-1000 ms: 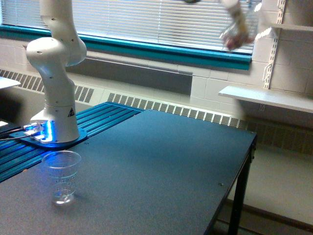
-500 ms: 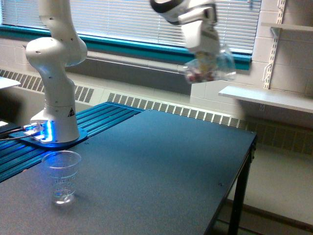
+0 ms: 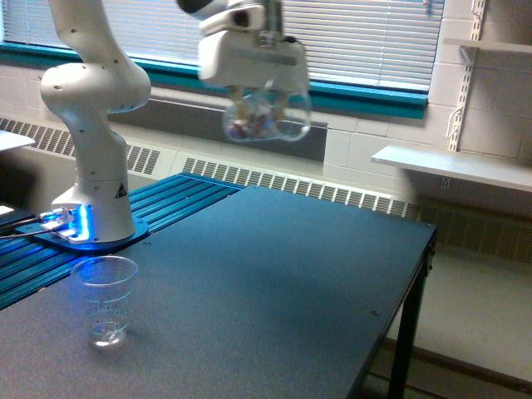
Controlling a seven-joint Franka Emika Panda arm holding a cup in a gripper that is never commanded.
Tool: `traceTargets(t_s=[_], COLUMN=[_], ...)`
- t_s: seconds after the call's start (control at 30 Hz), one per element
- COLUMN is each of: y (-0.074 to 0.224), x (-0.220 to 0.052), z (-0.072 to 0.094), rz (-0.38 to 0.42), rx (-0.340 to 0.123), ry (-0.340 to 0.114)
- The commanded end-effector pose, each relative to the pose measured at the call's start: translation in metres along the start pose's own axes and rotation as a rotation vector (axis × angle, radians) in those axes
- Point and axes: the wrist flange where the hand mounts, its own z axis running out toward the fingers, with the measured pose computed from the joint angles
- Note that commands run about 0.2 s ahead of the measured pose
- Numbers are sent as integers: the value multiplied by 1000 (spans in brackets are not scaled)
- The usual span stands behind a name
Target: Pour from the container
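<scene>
Container (image 3: 266, 118) seemingly high above table (image 3: 274, 274), cup (image 3: 105, 300) toward exterior view's left.

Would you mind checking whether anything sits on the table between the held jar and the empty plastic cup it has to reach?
Nothing visible does. The clear rounded plastic jar with pink pieces hangs in the gripper high above the dark table, and the clear ribbed plastic cup stands alone toward the exterior view's lower left.

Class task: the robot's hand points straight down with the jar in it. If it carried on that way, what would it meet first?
Probably the bare dark table. The hand hangs high with the jar, and the cup stands well off to the exterior view's left; depth is uncertain.
</scene>
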Motion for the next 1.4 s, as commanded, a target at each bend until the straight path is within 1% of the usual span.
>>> traceTargets(t_s=[0.03,0.17,0.27,0.47,0.57,0.8,0.87,0.93,1.23,1.4], y=[29,49,65,94,109,144,152,161,194,209], x=[-4,-2,-1,-1,-4,-4,-3,-3,3,6], z=[9,9,11,15,19,36,40,46,66,78], rz=[117,183,219,305,343,472,509,540,688,775], rx=[-63,-74,-108,-137,-170,-213,-219,-238,-278,-305], ry=[-13,-16,-16,-20,-27,-63,-72,-79,-102,-127])
